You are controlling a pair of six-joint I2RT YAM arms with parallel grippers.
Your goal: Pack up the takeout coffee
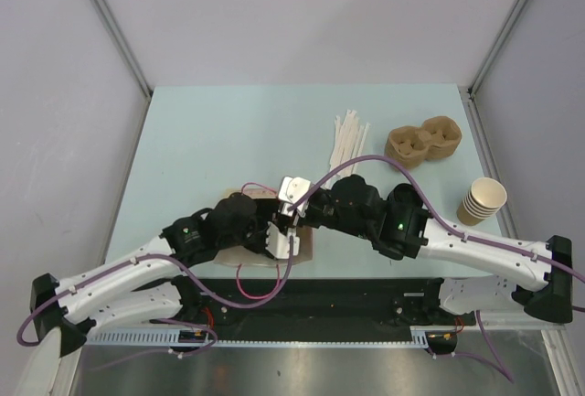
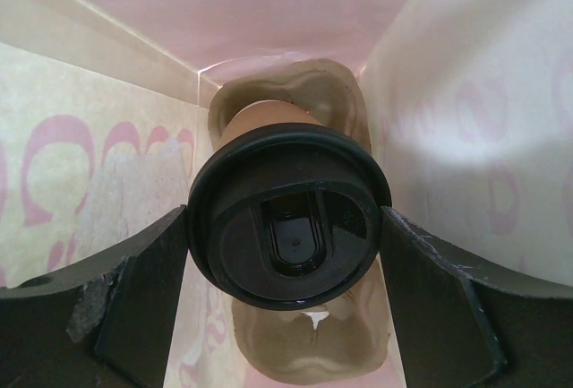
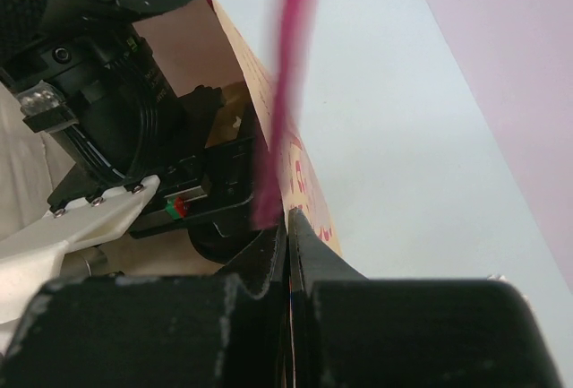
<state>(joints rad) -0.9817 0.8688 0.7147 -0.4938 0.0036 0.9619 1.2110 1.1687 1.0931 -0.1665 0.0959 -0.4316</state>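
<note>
The takeout coffee [image 2: 291,227], a brown cup with a black lid, stands in a pulp cup carrier [image 2: 304,345] at the bottom of a kraft paper bag [image 2: 474,137]. My left gripper [image 2: 285,254] reaches down into the bag, its fingers [image 2: 148,289] pressed against both sides of the lid. In the top view the left gripper [image 1: 279,236] is inside the bag [image 1: 309,246] and the coffee is hidden. My right gripper [image 3: 288,227] is shut on the bag's upper edge [image 3: 309,191], next to the left wrist [image 3: 116,92]; it also shows in the top view [image 1: 294,218].
A stack of lidless brown cups [image 1: 482,200] stands at the right. A second pulp carrier [image 1: 422,143] lies at the back right. A bundle of pale stirrers [image 1: 349,140] lies behind the bag. The bag's pink handle hangs across the right wrist view.
</note>
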